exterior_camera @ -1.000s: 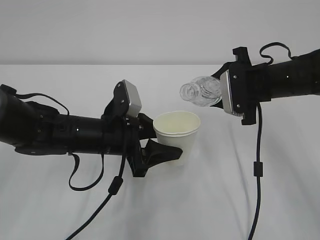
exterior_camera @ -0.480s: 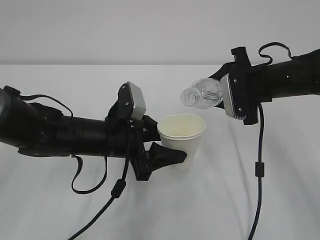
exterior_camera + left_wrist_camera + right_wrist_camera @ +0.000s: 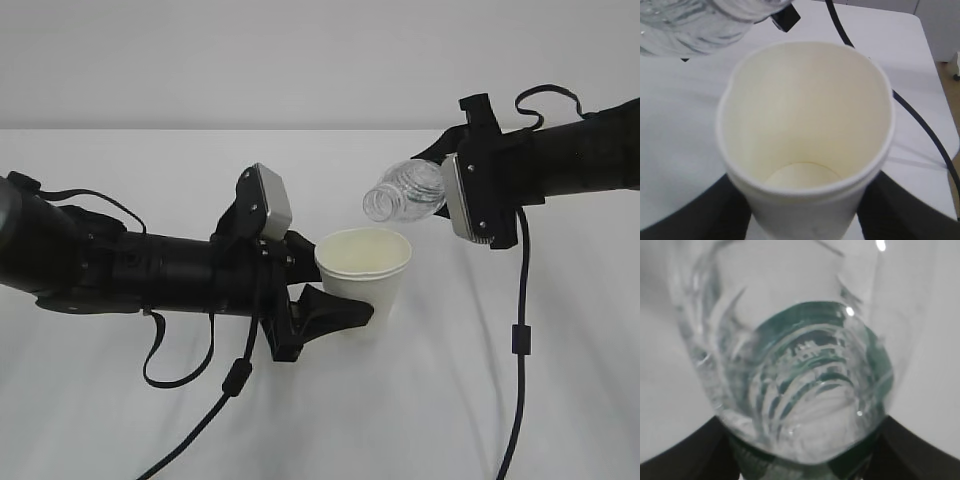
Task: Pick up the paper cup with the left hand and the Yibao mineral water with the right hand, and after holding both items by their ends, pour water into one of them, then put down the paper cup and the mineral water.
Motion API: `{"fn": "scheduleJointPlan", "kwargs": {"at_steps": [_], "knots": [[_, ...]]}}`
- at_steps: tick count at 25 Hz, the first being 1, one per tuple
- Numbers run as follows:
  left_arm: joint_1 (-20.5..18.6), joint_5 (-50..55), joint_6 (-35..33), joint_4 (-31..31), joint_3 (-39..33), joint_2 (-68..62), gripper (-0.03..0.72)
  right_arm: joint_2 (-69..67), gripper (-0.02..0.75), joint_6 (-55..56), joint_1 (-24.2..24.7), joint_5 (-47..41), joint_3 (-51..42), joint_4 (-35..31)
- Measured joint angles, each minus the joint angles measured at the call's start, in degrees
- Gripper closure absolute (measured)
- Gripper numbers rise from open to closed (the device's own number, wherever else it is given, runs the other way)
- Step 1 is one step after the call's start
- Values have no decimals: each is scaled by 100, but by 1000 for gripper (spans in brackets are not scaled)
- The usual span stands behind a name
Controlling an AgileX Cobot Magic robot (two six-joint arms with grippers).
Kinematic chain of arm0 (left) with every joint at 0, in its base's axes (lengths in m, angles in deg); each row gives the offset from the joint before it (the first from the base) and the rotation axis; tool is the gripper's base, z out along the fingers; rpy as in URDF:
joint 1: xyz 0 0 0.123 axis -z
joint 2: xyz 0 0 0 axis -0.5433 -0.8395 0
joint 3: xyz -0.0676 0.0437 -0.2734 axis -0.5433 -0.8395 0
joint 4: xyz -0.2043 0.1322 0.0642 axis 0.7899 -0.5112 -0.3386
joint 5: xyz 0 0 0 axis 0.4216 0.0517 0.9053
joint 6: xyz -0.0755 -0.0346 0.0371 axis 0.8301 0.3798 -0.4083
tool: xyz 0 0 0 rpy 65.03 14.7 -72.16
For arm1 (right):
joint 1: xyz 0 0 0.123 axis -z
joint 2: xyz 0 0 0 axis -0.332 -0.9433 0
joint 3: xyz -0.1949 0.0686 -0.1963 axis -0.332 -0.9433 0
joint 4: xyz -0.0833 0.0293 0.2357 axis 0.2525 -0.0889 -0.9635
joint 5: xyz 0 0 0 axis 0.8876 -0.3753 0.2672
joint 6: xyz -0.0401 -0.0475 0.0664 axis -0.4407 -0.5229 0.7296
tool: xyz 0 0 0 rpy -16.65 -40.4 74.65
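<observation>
Black left fingers [image 3: 335,312] are clamping the white tapered paper cup [image 3: 364,275]; right gripper [image 3: 450,190] is gripping the tilted clear ribbed bottle [image 3: 405,189]. Pouring has not begun; next, align mouth over rim.

**What we cannot make out**

We lose the base of the paper cup [image 3: 363,275] behind the left pincer [image 3: 335,310] in the exterior view, and the left wrist view crops it too. The Yibao mineral water [image 3: 405,189] hides its rear end behind the right pincer's grey plate; the right wrist view shows it blurred and cropped, its label [image 3: 840,325] unreadable.
</observation>
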Motion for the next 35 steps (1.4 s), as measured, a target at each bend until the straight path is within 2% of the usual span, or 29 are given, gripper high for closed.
{"fn": "scheduleJointPlan", "kwargs": {"at_steps": [16, 35], "knots": [[0, 0, 0, -112, 0, 0, 256, 7, 277, -400, 0, 0, 0, -10], [0, 0, 0, -134, 0, 0, 256, 133, 279, -1332, 0, 23, 0, -608]]}}
